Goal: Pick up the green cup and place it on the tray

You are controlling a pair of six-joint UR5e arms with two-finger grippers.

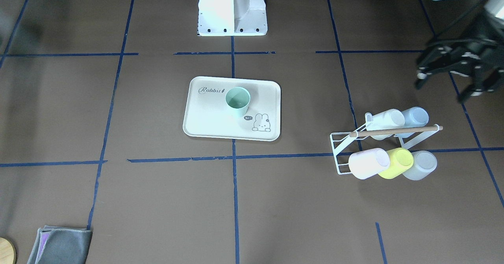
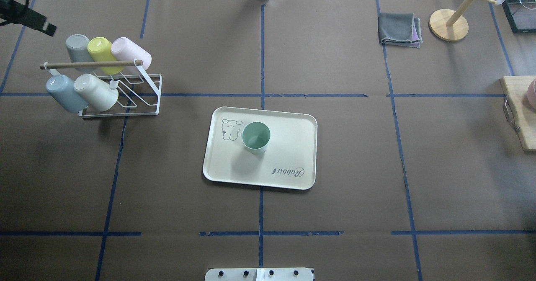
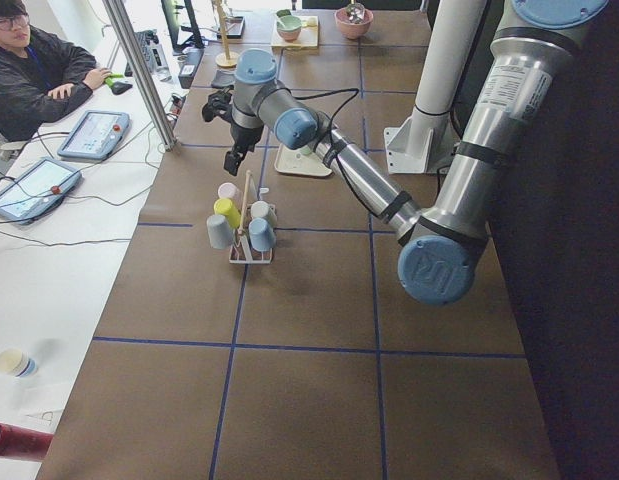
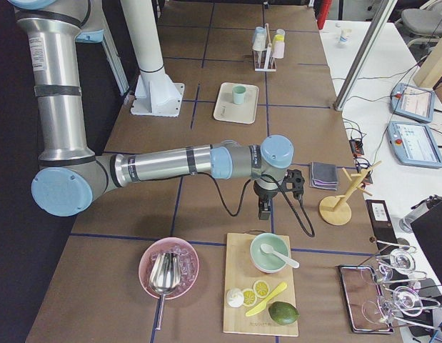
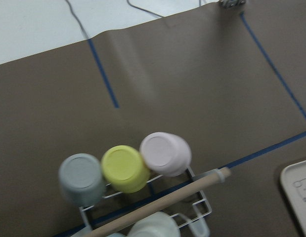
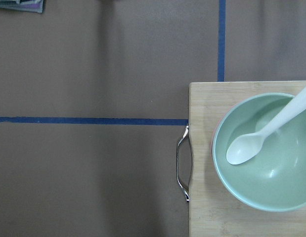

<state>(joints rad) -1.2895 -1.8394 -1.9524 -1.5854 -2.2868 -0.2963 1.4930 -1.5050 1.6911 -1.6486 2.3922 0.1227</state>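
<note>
From the front-facing camera, the green cup [image 1: 238, 102] is standing upright, mouth up, on the tray [image 1: 204, 118], between the "Rabbit" lettering and the bunny drawing. The left gripper [image 1: 447, 81] is hanging in the air at this view's right edge, beyond the cup rack [image 1: 340, 154], with its dark fingers spread apart and nothing between them. The rack is carrying five cups tilted upside down: a pink cup [image 1: 368, 163], a yellow-green cup [image 1: 397, 162], a grey cup [image 1: 420, 165], a cream cup [image 1: 388, 122] and a pale blue cup [image 1: 415, 116], and a wooden bar [image 1: 393, 131] is running across its top. A folded grey cloth [image 1: 61, 244] is lying at the lower left. From overhead, the green cup is sitting just beside the bunny, well apart from the rack, and only a dark tip of the left gripper is showing at the top left corner. From the left end, the near arm is reaching out, its gripper above and beyond the rack. From the right end, the right gripper [image 4: 264, 212] is pointing down just beside a wooden board [image 4: 260, 286] that is holding a green bowl [image 4: 269, 254] with a white spoon [image 4: 281, 257]; its jaws are standing wide open. The left wrist camera is looking down on the rack's cup bases, and the right wrist camera on the bowl and the board's metal handle [image 6: 184, 170]
</note>
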